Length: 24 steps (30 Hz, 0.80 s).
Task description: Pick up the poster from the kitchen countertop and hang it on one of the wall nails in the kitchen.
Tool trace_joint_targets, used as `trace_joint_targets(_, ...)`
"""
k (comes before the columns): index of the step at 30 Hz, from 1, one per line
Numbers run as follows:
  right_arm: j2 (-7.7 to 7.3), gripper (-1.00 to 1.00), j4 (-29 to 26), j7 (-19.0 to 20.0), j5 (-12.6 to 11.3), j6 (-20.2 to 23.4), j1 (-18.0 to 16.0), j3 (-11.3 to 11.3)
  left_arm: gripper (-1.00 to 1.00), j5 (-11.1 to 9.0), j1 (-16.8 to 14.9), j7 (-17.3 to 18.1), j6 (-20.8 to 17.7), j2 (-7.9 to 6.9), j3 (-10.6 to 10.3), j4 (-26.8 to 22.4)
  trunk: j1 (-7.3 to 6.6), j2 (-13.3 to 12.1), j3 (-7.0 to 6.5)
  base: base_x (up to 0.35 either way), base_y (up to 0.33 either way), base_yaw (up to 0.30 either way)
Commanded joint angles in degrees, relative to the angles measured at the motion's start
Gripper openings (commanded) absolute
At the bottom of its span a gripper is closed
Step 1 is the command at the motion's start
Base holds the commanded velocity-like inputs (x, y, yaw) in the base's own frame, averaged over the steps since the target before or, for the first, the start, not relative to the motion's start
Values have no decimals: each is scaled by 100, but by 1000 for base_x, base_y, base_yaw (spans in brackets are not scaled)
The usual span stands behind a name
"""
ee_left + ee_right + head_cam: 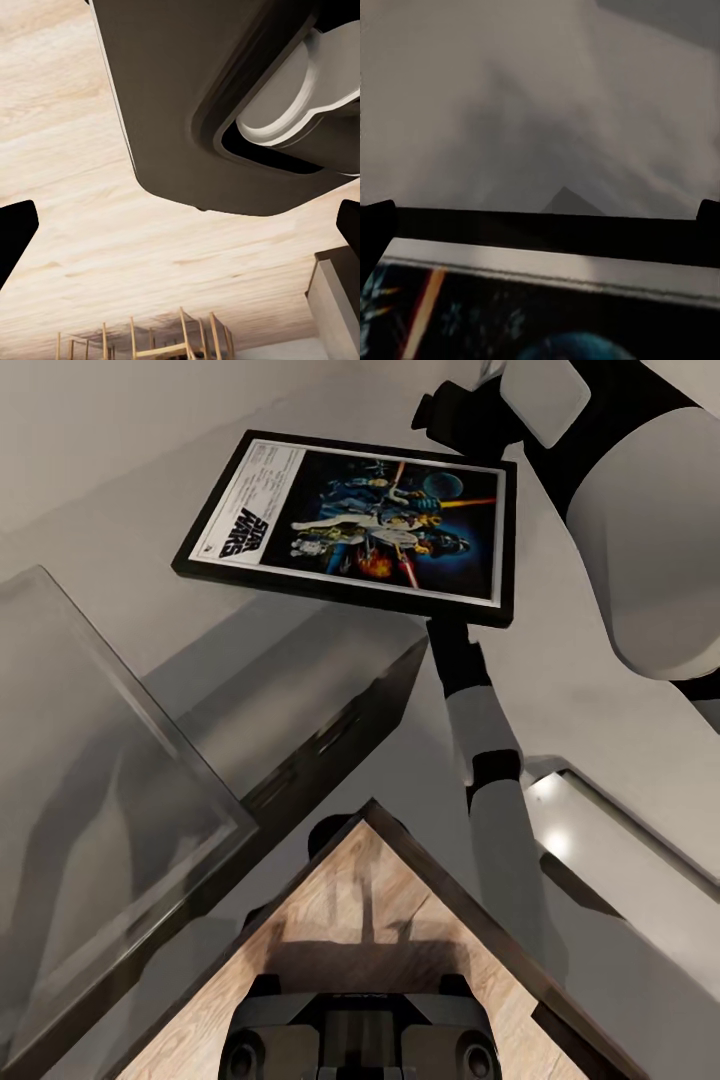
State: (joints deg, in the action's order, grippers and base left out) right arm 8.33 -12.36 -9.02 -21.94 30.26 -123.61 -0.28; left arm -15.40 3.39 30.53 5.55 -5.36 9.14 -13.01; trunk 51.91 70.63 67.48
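Observation:
The poster point(350, 520), black-framed with a white border, space artwork and a white title strip at its left end, sits face up over the corner of the light grey kitchen countertop point(295, 655). I cannot tell whether it rests on the worktop. In the right wrist view my right gripper point(540, 217) is open, fingertips wide apart, with the poster point(540, 296) and its black frame edge running across just beyond them. A slim white arm point(485, 760) reaches the poster's near edge, its end hidden behind the frame. My left gripper point(180, 232) is open over wood floor.
Dark glossy cabinet fronts point(330, 745) drop below the worktop. A large glossy grey panel point(100, 810) fills the left. A bulky white arm segment point(630, 530) hangs at upper right. Wood floor point(370, 920) and the robot's base point(355, 1030) lie below. Wooden chairs point(150, 341) stand far off.

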Motion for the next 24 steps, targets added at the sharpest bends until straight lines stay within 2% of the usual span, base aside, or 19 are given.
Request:
trace_joint_targets(1,1,100,274,-47,-28,27,3,-9,100,-16,4,23,-2,0,11,-7,1,2,3,-17,0,0)
trace_joint_targets(15,0,100,287,-47,-22,41,3,-11,100,-16,5,24,-2,0,12,-7,1,2,3,-81,0,0)
trace_joint_targets(24,-1,100,287,-47,-21,42,3,-7,100,-16,4,23,-2,0,10,-6,1,2,3,-163,0,0)
